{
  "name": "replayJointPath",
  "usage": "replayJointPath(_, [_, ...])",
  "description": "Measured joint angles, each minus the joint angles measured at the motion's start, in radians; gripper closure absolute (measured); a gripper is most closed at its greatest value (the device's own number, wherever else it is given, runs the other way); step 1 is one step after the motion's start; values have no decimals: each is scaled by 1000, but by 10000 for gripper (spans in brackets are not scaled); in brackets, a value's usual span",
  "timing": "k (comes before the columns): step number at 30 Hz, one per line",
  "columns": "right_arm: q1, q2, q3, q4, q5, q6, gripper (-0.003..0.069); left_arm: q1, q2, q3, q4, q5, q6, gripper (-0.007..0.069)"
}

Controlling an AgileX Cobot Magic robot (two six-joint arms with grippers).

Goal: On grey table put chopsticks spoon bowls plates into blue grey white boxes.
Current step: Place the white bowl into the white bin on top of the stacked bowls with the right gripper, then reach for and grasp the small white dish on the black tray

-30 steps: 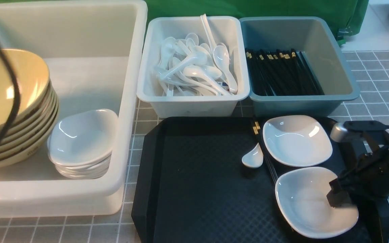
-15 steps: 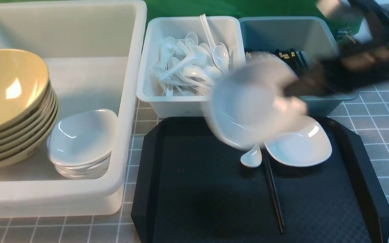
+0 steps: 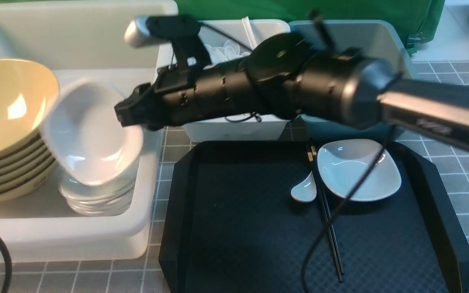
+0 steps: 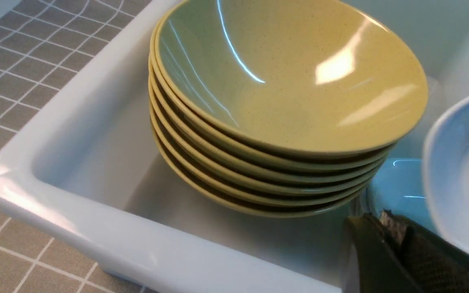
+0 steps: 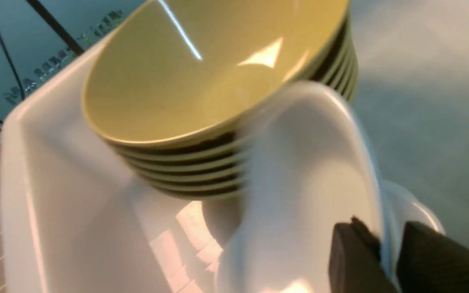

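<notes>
White plate [image 3: 90, 138] hangs steeply tilted above the plate stack [image 3: 96, 199] in the white box [image 3: 67, 240], beside the olive bowls [image 3: 6, 122]; right gripper [image 3: 130, 118] straddles its rim, clamped or loosening I cannot tell; released thus, it could slide off-stack against the bowls; left gripper [image 4: 397, 244] clenched, empty.

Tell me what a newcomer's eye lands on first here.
The right arm stretches across the scene, its tool pinching a tilted white plate above the plate stack in the big white box. Olive-yellow bowls stand stacked beside it. On the black tray lie a second plate, a spoon and chopsticks.
</notes>
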Motion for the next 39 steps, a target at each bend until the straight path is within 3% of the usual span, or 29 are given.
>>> replayJointPath(5, [-60,-24,-8,-23,113,31,231,0,0,5,0,-20,2,634])
replayJointPath(7, [-100,-62,-9,-96,197,102,195,0,0,5,0,-22,5,634])
replayJointPath(10, [-202,-154,-14,-392,371,323,172,0,0,6,0,-27,7,634])
replayJointPath(13, [-300,-275,70,-870,524,564,167,-4,0,6,0,-41,7,634])
replayJointPath(15, [-379,-321,184,-1000,533,667,167,-15,0,6,0,-49,7,634])
replayJointPath(21, [-615,-335,508,-898,350,672,167,-30,0,50,-8,-120,7,634])
replayJointPath(28, [-686,-260,535,-826,279,626,167,-30,0,75,-34,-140,7,634])
replayJointPath(32, [-663,-192,535,-676,280,507,179,-30,0,75,-34,-155,7,634])
replayJointPath(35, [-649,-172,535,-652,279,476,256,-30,0,75,-35,-155,8,634])
replayJointPath(39, [-649,-193,536,-640,335,415,508,-30,0,76,-35,-155,14,634])
